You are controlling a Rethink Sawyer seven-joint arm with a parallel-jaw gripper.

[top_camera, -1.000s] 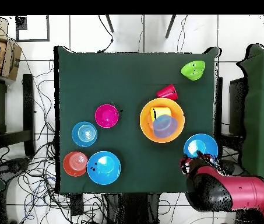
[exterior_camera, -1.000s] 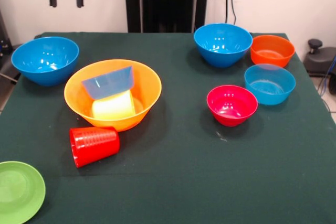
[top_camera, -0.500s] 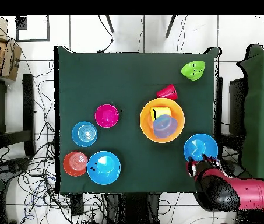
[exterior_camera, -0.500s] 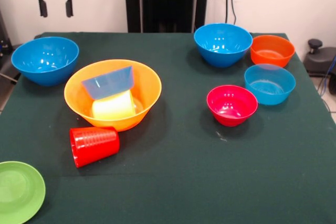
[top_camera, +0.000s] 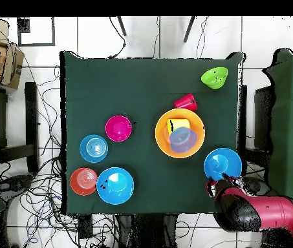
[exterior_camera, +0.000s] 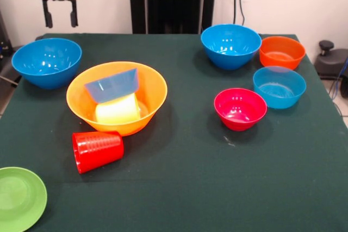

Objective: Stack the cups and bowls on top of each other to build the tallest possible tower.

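1. Tower base: the big yellow-orange bowl point(exterior_camera: 117, 97) sits upright on the green-clothed table point(exterior_camera: 185, 188). All positions below are given against it, in the front view.
2. Inside that bowl, the yellow cup point(exterior_camera: 117, 110) lies on its side; a paler translucent blue bowl point(exterior_camera: 112, 85) rests tilted on top of it, leaning toward the bowl's far wall.
3. Red ribbed cup point(exterior_camera: 97, 150) lies on its side on the cloth, just in front of the big bowl and close to its wall.
4. Light green bowl point(exterior_camera: 19, 196) is further forward and to the left, at the table corner.
5. One deep blue bowl point(exterior_camera: 47, 62) stands upright just left and behind.
6. Well to the right stand the pink-red bowl point(exterior_camera: 240, 108), the second paler blue bowl point(exterior_camera: 279, 86), the orange bowl point(exterior_camera: 281, 51) and the second deep blue bowl point(exterior_camera: 230, 45), all upright and separate.
7. Gripper point(exterior_camera: 58, 16) hangs above the table's far left edge, behind the left deep blue bowl, fingers spread apart, holding nothing.
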